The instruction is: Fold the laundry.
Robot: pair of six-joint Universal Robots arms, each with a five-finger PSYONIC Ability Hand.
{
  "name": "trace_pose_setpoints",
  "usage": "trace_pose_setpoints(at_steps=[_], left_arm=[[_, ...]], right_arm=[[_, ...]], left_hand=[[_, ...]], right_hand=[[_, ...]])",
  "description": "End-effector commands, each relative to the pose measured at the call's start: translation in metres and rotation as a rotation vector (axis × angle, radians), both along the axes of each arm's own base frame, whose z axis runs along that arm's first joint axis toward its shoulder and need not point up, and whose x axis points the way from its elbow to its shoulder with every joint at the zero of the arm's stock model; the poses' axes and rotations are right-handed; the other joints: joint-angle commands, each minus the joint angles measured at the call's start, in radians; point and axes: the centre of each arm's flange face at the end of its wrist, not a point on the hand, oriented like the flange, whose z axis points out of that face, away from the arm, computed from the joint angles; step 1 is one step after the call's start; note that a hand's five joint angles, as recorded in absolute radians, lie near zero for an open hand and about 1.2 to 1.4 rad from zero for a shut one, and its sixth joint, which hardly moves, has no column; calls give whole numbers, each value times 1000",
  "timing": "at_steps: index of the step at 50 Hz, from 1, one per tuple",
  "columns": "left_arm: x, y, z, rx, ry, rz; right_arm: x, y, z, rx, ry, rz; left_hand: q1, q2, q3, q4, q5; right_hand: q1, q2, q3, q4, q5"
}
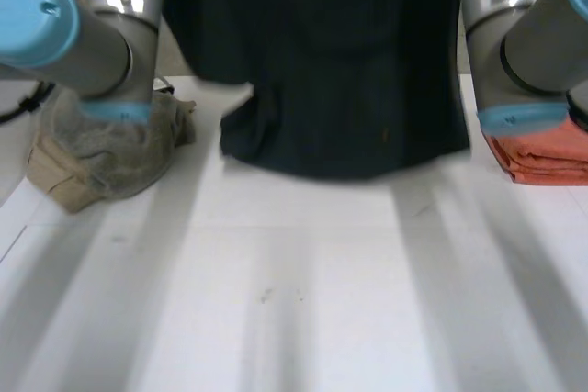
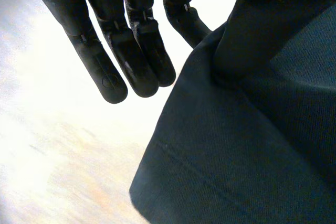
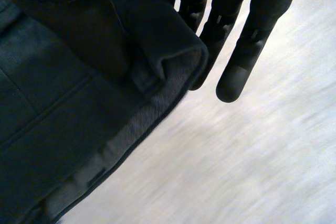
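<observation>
Hanging dark garment [image 1: 349, 71]
Soft, limp cloth; left hand [image 2: 123, 45] and right hand [image 3: 252, 40], fingers straight, pinch its side edges.

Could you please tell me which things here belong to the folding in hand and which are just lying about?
In hand: dark navy garment, left hand, right hand.
Lying about: crumpled beige cloth, folded orange cloth, both on the white table; probably laundry too.
</observation>
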Motion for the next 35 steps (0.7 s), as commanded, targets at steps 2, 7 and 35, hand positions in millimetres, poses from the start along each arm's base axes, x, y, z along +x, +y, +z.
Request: trace_pose_setpoints(at_steps=[2,7,35], left_arm=[[6,22,34,-121,48,12],[-1,37,-10,30,-52,-25],[28,173,-206,829,-677,89]], right_arm=[[6,1,21,-193,-64,28],[8,-2,-13,-71,-2,40],[-31,77,-202,871,480,74]], left_hand=[[241,202,208,198,246],[241,202,208,198,246],[241,202,208,198,246]], right_hand=[[311,218,209,199,254],[311,218,209,199,254],[311,218,209,199,254]])
